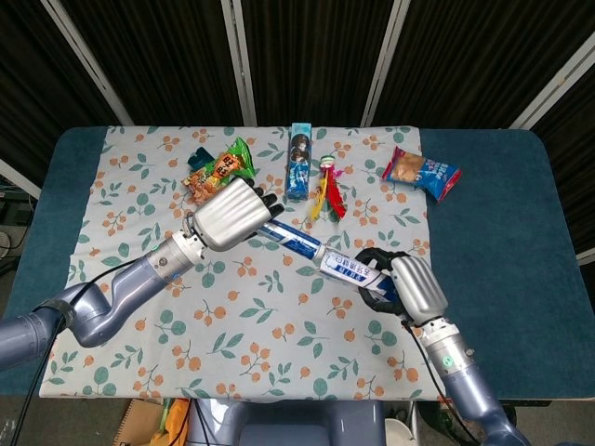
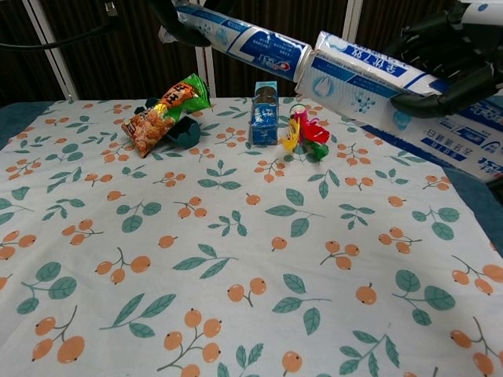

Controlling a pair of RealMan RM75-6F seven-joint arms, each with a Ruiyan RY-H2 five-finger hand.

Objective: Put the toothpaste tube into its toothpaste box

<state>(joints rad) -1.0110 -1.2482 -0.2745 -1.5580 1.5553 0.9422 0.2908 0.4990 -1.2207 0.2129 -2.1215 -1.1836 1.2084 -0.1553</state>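
The toothpaste tube [image 1: 290, 242] hangs above the floral cloth [image 1: 251, 316], long axis from 10 to 4 o'clock in the head view, cap end at the open mouth of the toothpaste box [image 1: 351, 270]. The left hand [image 1: 231, 213] grips the tube's tail at 10 o'clock; the right hand [image 1: 402, 288] wraps the box at 4 o'clock. Beyond, toward 12 o'clock, lie an orange snack bag [image 1: 219, 168], a blue carton [image 1: 298, 162], a red-yellow toy [image 1: 327, 193] and, toward 2, a blue snack packet [image 1: 421, 172].

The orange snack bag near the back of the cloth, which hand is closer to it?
Left. The left hand hovers just in front of the orange snack bag; the right hand is far off to its right.
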